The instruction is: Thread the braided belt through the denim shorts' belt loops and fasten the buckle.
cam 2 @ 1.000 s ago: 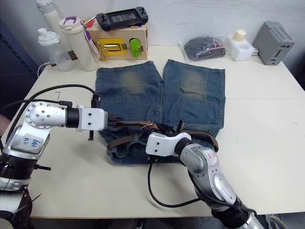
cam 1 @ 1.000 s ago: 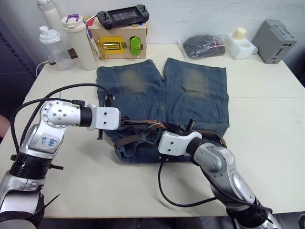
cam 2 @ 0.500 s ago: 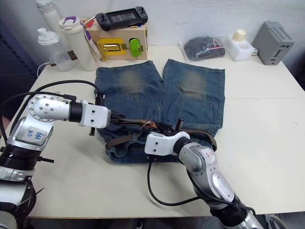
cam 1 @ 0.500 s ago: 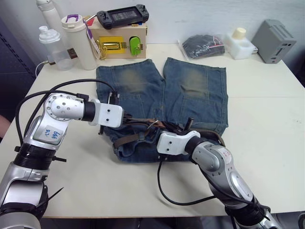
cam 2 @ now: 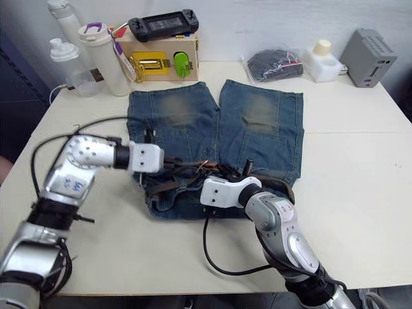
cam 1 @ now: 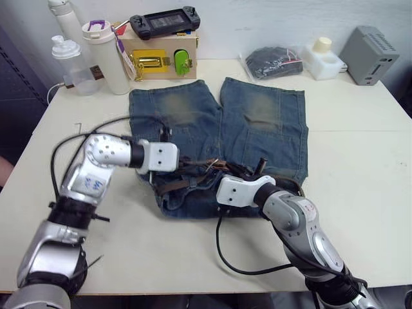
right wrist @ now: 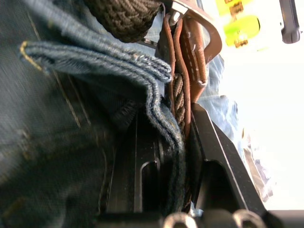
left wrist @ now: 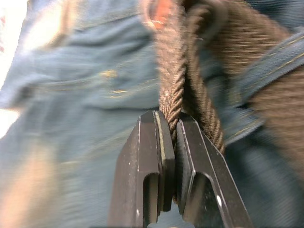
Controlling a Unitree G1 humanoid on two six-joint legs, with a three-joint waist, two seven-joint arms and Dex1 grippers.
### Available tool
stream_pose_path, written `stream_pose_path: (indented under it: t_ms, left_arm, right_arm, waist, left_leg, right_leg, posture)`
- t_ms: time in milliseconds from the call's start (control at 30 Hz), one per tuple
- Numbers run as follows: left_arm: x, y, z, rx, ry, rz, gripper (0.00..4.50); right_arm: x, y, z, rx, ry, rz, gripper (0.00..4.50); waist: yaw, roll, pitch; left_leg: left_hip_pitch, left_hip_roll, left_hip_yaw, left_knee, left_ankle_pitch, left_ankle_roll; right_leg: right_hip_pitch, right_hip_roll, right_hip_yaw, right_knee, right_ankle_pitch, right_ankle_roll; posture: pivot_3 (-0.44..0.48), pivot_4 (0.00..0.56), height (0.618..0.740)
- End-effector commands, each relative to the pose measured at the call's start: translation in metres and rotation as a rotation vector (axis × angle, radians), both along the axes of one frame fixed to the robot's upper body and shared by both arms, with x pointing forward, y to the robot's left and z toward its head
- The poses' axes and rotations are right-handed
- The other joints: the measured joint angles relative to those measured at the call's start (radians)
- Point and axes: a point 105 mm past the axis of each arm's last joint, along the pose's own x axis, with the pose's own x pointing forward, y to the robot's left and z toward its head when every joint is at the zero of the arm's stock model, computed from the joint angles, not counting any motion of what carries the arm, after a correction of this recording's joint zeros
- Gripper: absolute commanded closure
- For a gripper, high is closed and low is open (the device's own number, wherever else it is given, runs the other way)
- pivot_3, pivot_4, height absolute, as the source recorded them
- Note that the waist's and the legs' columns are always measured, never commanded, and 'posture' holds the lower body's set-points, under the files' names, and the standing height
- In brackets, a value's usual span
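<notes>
The denim shorts (cam 1: 257, 116) lie flat on the table, legs pointing away, waistband towards me. The braided belt (cam 1: 172, 185) runs bunched along the waistband, its far end at the right (cam 2: 283, 187). My left gripper (cam 1: 185, 165) is shut on a doubled stretch of the dark woven belt (left wrist: 171, 90), beside a belt loop (left wrist: 273, 59) that crosses the strap. My right gripper (cam 1: 215, 175) is shut on the waistband's folded edge (right wrist: 156, 90) together with the belt's brown leather end (right wrist: 199, 47). A bit of silver metal (right wrist: 176, 8) at that end looks like the buckle.
Along the table's far edge stand a wooden box (cam 1: 161, 55) with a black controller (cam 1: 164, 21) on top, a white tumbler (cam 1: 106, 55), a clear bottle (cam 1: 67, 61), a black bag (cam 1: 273, 61), a white block (cam 1: 322, 58) and a grey box (cam 1: 372, 55).
My left gripper has slid right along the waistband towards the right gripper, pulling the belt with it, and its elbow has swung right. The right gripper has hardly moved.
</notes>
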Motion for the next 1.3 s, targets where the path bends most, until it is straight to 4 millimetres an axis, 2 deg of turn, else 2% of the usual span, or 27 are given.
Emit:
stream_pose_path:
  t_ms: [33,133,300,533,600,800,867,933,1067,1100,1300]
  left_arm:
    - [-0.021,-0.022,-0.004,-0.074,0.028,-0.03,4.5]
    - [-0.027,-0.028,-0.01,-0.099,0.048,-0.001,4.5]
    - [-0.014,-0.026,-0.001,-0.1,0.007,0.039,4.5]
    - [-0.003,-0.027,0.008,-0.096,-0.022,0.039,4.5]
    - [-0.002,-0.031,0.008,-0.097,-0.028,0.03,4.5]
    - [-0.01,-0.06,0.0,-0.131,0.015,-0.029,4.5]
    - [-0.008,-0.064,-0.004,-0.139,0.024,-0.023,4.5]
    - [-0.005,-0.067,-0.007,-0.146,0.026,-0.01,4.5]
    - [-0.003,-0.069,-0.011,-0.149,0.03,-0.001,4.5]
    - [-0.003,-0.069,-0.011,-0.148,0.031,-0.001,4.5]
    - [-0.004,-0.067,-0.013,-0.145,0.03,0.002,4.5]
  right_arm:
    - [-0.004,0.002,0.014,0.038,-0.043,0.009,4.41]
    - [-0.004,0.001,0.013,0.032,-0.035,0.008,4.41]
    - [-0.015,0.009,0.001,-0.063,-0.007,0.126,4.41]
    - [-0.024,-0.005,-0.02,-0.181,0.099,0.199,4.41]
    - [-0.025,-0.006,-0.021,-0.177,0.119,0.207,4.41]
    - [-0.025,0.0,-0.018,-0.085,0.168,0.185,4.41]
    - [-0.026,-0.002,-0.019,-0.075,0.183,0.171,3.37]
    - [-0.028,-0.007,-0.019,-0.046,0.229,0.16,2.67]
    - [-0.035,-0.029,-0.014,-0.011,0.342,0.14,0.77]
    - [-0.036,-0.034,-0.008,0.01,0.365,0.14,0.47]
    - [-0.048,-0.049,0.018,0.117,0.466,0.195,0.47]
  waist:
    - [0.001,0.0,0.0]
    - [0.003,0.0,-0.001]
    - [0.007,0.0,-0.001]
    - [0.005,-0.001,-0.002]
    - [0.005,-0.001,-0.002]
    - [0.006,-0.001,-0.002]
    - [0.006,-0.001,-0.002]
    - [0.007,-0.001,-0.003]
    - [0.013,-0.001,-0.003]
    - [0.016,-0.001,-0.003]
    - [0.029,-0.002,-0.003]
  left_leg:
    - [0.0,0.0,0.0,0.001,0.0,0.0]
    - [0.0,0.0,0.0,0.001,0.0,0.0]
    - [0.0,-0.001,0.0,0.002,0.0,0.0]
    - [0.0,-0.001,0.0,0.002,0.0,0.0]
    - [0.0,-0.001,0.0,0.002,0.0,0.0]
    - [0.0,-0.001,0.0,0.003,0.0,0.001]
    - [0.0,-0.001,0.0,0.003,0.0,0.001]
    - [0.0,-0.001,0.0,0.003,0.0,0.001]
    - [0.0,-0.001,-0.001,0.003,0.0,0.001]
    - [0.0,-0.001,-0.001,0.003,0.0,0.001]
    - [0.0,-0.001,0.0,0.003,0.0,0.001]
  right_leg:
    - [0.0,0.0,0.0,0.0,0.0,0.0]
    - [0.001,0.0,0.0,0.0,0.0,0.0]
    - [0.001,0.0,0.0,0.0,0.0,0.0]
    - [0.002,-0.003,-0.001,-0.001,0.0,0.0]
    - [0.002,-0.003,-0.002,-0.001,0.0,0.0]
    - [0.004,-0.003,-0.002,-0.003,0.0,0.0]
    - [0.004,-0.003,-0.002,-0.003,0.0,0.0]
    - [0.004,-0.003,-0.002,-0.003,0.0,0.0]
    - [0.006,-0.002,-0.003,-0.006,0.0,0.0]
    - [0.006,-0.002,-0.003,-0.007,0.0,0.0]
    - [0.009,-0.002,-0.004,-0.014,0.0,0.0]
  posture:
    - [0.0,0.15,0.645]
    - [0.0,0.15,0.645]
    - [0.0,0.15,0.645]
    - [0.0,0.15,0.645]
    - [0.0,0.15,0.645]
    - [0.0,0.15,0.645]
    - [0.0,0.15,0.645]
    - [0.0,0.15,0.645]
    - [0.0,0.15,0.645]
    - [0.0,0.15,0.645]
    - [0.0,0.15,0.645]
